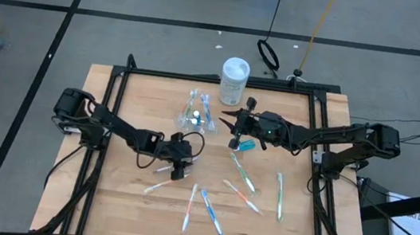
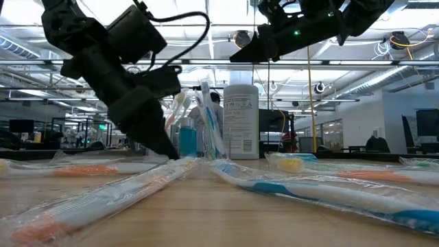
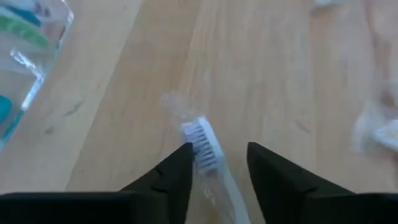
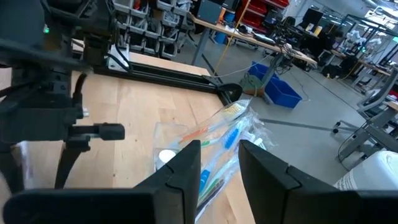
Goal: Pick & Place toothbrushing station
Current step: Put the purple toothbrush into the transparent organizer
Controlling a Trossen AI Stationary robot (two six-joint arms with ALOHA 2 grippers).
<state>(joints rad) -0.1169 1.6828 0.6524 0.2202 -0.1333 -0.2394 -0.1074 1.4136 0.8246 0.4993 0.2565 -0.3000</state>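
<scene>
The left end effector [image 3: 217, 168] is lowered to the bench [image 1: 127, 204], fingers parted around a wrapped toothbrush [image 3: 202, 146]. The right end effector [image 1: 235, 122], fingers apart and empty, hovers beside the clear cup [image 1: 194, 116] holding toothbrushes at the bench's far-centre area.

The wrapped toothbrush [image 3: 208, 163] runs off the edge between the left end effector [image 3: 219, 163] fingers.
</scene>
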